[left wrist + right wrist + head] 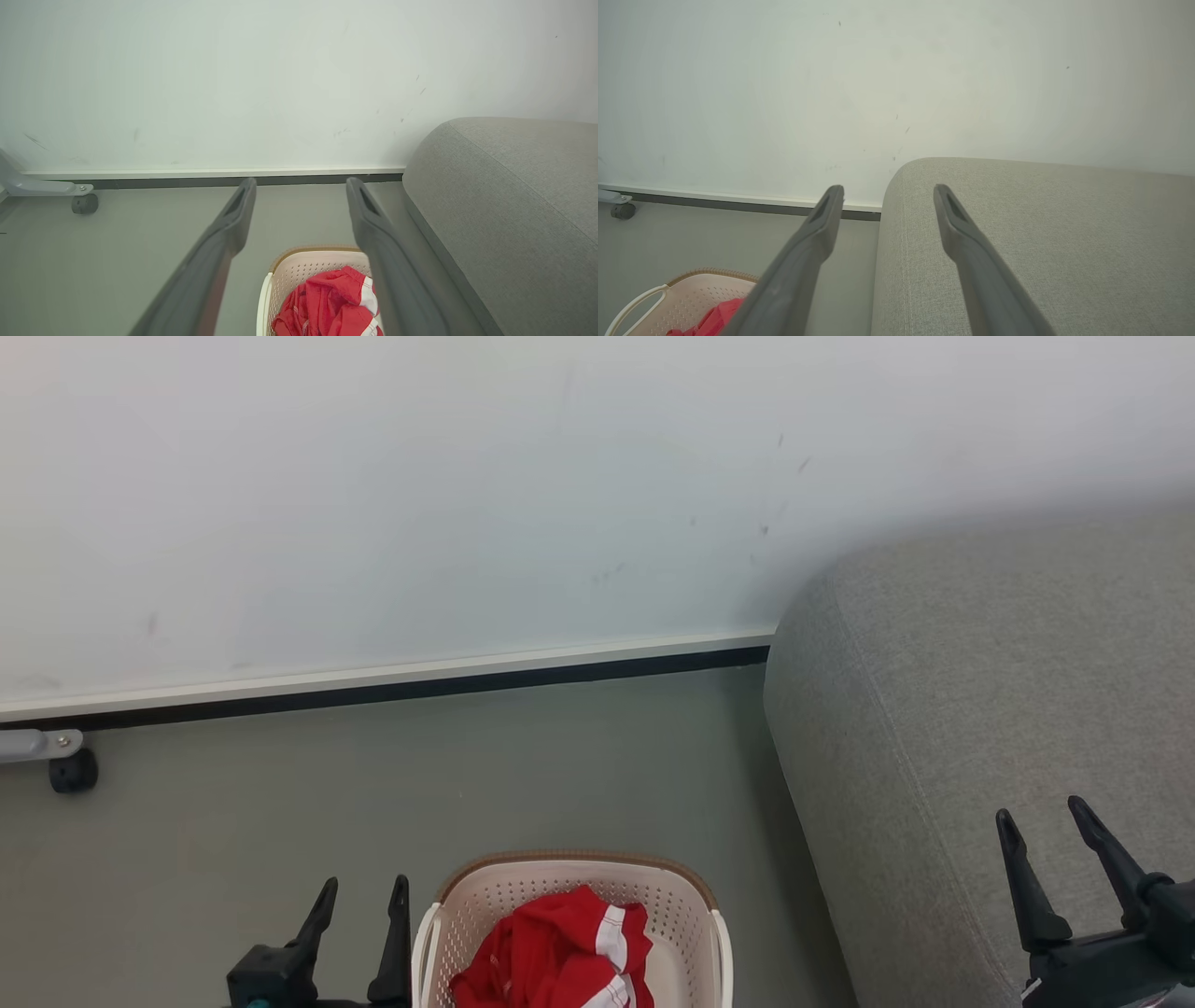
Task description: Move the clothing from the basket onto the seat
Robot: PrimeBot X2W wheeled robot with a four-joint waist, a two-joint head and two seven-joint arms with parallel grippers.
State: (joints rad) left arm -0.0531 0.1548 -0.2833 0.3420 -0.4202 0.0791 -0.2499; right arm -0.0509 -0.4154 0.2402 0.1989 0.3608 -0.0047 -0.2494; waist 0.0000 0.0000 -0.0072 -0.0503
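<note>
Both open, holding nothing: my left claw (pixel 364 887) just left of the basket (pixel 523 896) on the floor (pixel 560 756), right claw (pixel 1041 812) by the seat (pixel 980 691). Red clothing (pixel 551 952) heaped in the basket.

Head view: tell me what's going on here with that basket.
Nothing is being handled yet. The red clothing lies bunched in the basket, which stands on the floor beside the grey seat. The left claw hangs open just left of the basket, and the right claw hangs open by the seat. Both are empty.
</note>
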